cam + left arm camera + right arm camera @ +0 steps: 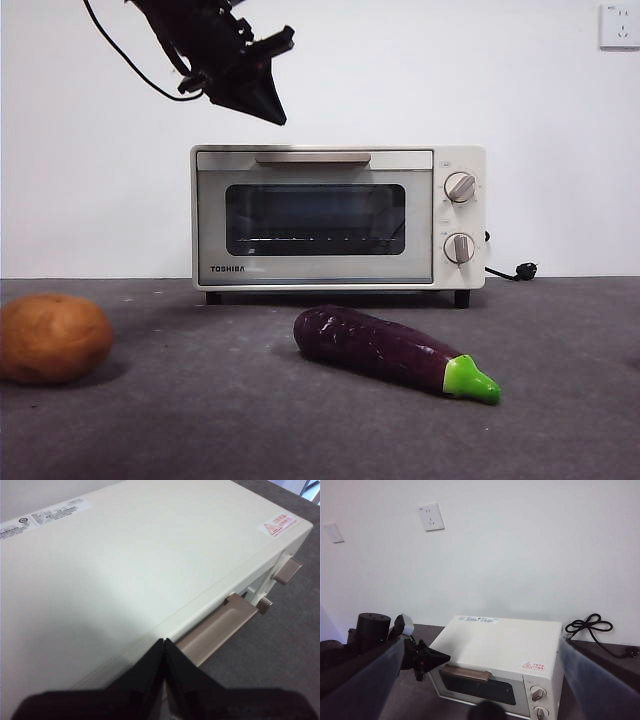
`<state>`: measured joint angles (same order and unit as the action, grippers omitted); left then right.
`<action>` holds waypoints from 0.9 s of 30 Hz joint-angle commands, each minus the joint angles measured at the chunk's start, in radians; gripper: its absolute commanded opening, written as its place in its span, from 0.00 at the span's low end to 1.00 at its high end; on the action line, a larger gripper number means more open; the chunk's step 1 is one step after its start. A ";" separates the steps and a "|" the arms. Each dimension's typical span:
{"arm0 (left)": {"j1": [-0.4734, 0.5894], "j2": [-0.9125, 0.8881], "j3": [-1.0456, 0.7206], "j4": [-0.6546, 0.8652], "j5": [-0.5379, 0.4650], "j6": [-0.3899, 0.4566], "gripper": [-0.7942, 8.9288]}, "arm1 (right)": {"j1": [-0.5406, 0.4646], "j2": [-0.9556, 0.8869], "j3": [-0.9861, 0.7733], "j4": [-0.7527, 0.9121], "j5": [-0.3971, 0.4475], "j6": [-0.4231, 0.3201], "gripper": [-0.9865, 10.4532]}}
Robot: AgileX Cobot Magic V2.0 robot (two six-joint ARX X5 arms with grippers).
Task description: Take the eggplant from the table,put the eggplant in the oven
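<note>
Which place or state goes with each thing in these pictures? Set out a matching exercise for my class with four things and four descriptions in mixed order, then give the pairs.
Things
1. eggplant
2. potato
3. oven
4. left pincer

Descriptions
A. shut, hanging above the oven's top near its handle
B. lying on the table in front of the oven
C. door closed, standing at the back of the table
D. resting at the table's edge of the front view, far from the knobs

Pairs: 1-B, 2-D, 3-C, 4-A
</note>
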<state>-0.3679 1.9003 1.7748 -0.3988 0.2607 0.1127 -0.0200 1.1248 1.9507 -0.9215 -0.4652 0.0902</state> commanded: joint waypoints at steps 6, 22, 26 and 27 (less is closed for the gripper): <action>-0.006 0.043 0.002 0.032 -0.003 0.023 0.08 | 0.001 -0.002 0.003 0.000 -0.004 0.007 0.64; -0.026 0.080 0.002 0.001 0.001 0.030 0.08 | 0.001 0.019 0.003 -0.023 -0.008 0.007 0.64; -0.037 0.080 0.002 -0.034 0.001 0.054 0.08 | 0.001 0.019 0.003 -0.023 -0.008 0.007 0.64; -0.039 0.080 0.002 -0.043 0.001 0.063 0.08 | 0.001 0.019 0.003 -0.023 -0.008 0.007 0.64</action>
<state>-0.3992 1.9617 1.7828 -0.4171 0.2577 0.1467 -0.0200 1.1458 1.9507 -0.9493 -0.4717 0.0902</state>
